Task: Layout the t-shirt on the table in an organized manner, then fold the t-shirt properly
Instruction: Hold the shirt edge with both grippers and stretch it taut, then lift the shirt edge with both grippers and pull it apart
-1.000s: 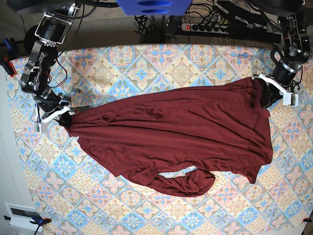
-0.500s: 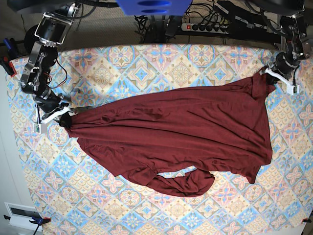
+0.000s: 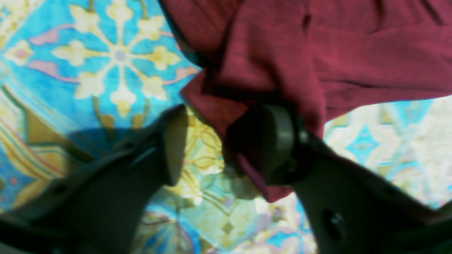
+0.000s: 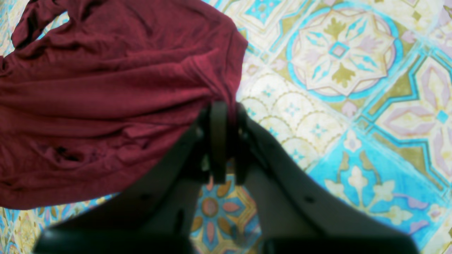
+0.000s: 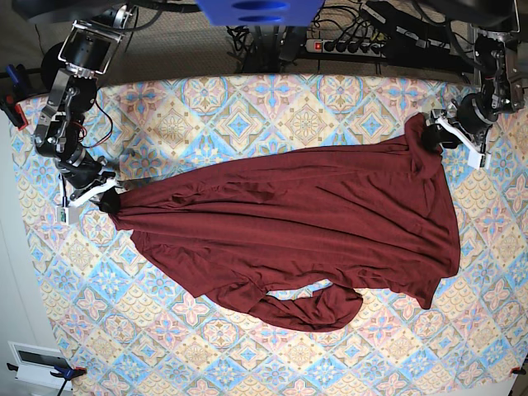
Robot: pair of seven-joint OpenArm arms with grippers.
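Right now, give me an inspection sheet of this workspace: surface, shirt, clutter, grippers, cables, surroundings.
Surface: table covered in a pastel diamond-tile cloth, lying flat.
Job's things: t-shirt spread widthwise, wrinkled, bottom edge bunched into a roll; not folded.
Clutter: nothing seen on the cloth.
Grippers: left gripper open, a shirt corner draped against one finger; right gripper shut on the t-shirt edge.
Cables: power strip and a tangle of dark leads behind the far edge.
Surroundings: blue mount overhead at the back; clamps at the table's corners.
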